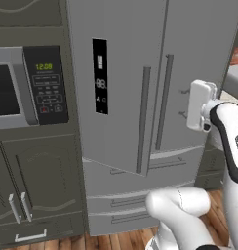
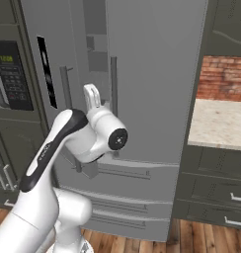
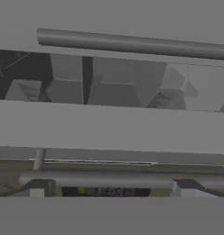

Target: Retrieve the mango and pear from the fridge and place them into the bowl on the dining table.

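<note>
**Robot hand up at the fridge doors**

The pincer [image 2: 93, 95] is up in front of the fridge [image 1: 121, 53], close to the long bar handles in the middle. In the right base view the white hand block sticks up beside the right door's handle [image 2: 113, 86]. The 2 fingers stand wide apart and hold nothing. I cannot tell if a finger touches a handle.

In the left base view the white hand block [image 1: 199, 104] sits just right of the 2 handles. The left door [image 1: 111, 97] is swung out a bit toward the robot, and its handle [image 1: 143, 120] comes with it. A black strip with lit signs [image 1: 100, 76] runs down that door.

The hand view looks across 2 grey bars, 1 high up [image 3: 132, 43] and 1 low down [image 3: 123, 178]. Between them is a dark gap with grey box shapes [image 3: 111, 85] inside. They are too blurry to name.

Under the doors are 3 grey drawers [image 1: 121, 202], all closed.

Left of the fridge is a microwave [image 1: 28, 88] with a green clock, set in dark cupboards [image 1: 38, 190]. Right of the fridge is a pale speckled counter [image 2: 219, 123] with a red brick wall [image 2: 223, 78] behind it, and dark drawers [image 2: 216, 190] below. The floor is brown wood [image 2: 201, 242].
</note>
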You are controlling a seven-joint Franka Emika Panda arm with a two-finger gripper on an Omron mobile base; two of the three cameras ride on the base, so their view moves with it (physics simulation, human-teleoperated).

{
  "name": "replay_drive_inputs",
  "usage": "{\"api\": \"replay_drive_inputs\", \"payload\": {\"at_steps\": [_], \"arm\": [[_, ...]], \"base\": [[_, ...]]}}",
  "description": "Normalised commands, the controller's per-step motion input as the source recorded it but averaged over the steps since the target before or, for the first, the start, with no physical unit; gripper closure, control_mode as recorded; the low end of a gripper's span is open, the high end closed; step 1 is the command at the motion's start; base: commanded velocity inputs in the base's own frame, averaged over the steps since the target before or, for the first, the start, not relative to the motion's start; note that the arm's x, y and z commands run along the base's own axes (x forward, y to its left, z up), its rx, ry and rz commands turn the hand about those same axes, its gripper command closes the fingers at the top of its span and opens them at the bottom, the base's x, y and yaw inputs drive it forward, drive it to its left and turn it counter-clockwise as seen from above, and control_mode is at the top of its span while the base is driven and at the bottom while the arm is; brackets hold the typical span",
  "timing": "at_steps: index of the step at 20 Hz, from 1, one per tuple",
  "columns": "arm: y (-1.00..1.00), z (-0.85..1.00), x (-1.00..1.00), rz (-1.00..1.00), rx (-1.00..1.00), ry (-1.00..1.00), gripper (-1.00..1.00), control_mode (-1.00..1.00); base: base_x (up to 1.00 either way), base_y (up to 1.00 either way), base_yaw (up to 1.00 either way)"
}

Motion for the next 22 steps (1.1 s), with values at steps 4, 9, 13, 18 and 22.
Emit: {"api": "replay_drive_inputs", "payload": {"at_steps": [4,9,13,18,22], "arm": [[0.05,0.07,0.78,0.00,0.00,0.07,-1.00,-1.00],[0.17,0.05,0.82,0.00,0.00,0.16,-1.00,-1.00],[0.02,0.00,0.64,0.00,0.00,0.10,-1.00,-1.00],[-0.01,0.00,0.60,0.00,0.00,0.08,-1.00,-1.00],[-0.21,0.00,0.31,0.00,0.00,0.02,-1.00,-1.00]], "base": [[0.00,0.00,0.00],[0.00,0.00,0.00],[0.00,0.00,0.00],[0.00,0.00,0.00],[0.00,0.00,0.00]]}}
